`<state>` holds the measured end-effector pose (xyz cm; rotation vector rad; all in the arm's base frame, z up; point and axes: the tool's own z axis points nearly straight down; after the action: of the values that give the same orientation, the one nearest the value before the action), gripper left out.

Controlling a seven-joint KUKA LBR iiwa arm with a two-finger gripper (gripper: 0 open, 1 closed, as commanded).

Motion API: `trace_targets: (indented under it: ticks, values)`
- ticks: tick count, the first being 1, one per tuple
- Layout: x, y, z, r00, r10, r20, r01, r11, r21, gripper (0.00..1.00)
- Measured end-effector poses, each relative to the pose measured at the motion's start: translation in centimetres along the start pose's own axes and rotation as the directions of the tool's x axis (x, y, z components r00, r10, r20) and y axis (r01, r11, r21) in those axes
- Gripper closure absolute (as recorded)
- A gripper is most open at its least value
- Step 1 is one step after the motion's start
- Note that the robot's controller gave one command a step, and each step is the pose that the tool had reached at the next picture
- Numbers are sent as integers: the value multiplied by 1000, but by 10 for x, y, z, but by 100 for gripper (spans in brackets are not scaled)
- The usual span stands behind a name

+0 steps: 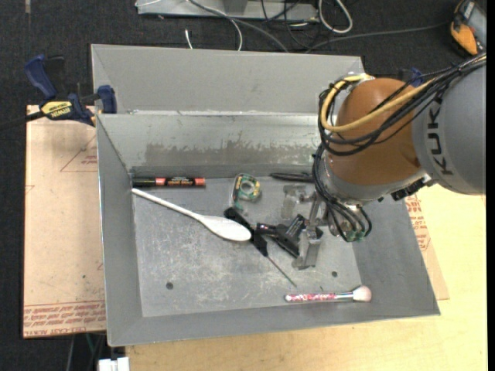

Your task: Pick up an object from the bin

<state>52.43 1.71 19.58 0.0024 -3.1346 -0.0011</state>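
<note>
My gripper [308, 244] is low in the bin, right of the middle, under the arm's wrist. Directly to its left lies a black, angular object [272, 236] with a thin black strand trailing toward the bin's front; the gripper's lower end touches or overlaps its right side. A white plastic spoon [195, 213] lies diagonally left of that, its bowl beside the black object. A small greenish ring-shaped thing [247, 188] sits behind them. A clear plastic piece [294, 200] lies just behind the gripper, partly hidden.
A black marker with a red-orange label [167, 182] lies along the back wall at the left. A pink-handled brush with a white tuft [329, 295] lies near the front right. The arm and its cables cover the bin's back right part.
</note>
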Motion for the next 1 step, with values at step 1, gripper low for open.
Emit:
trace_targets:
  ticks: [1]
  values:
    - [-1, 0, -4, 1000, 1, 8, -1, 1000, 0, 0]
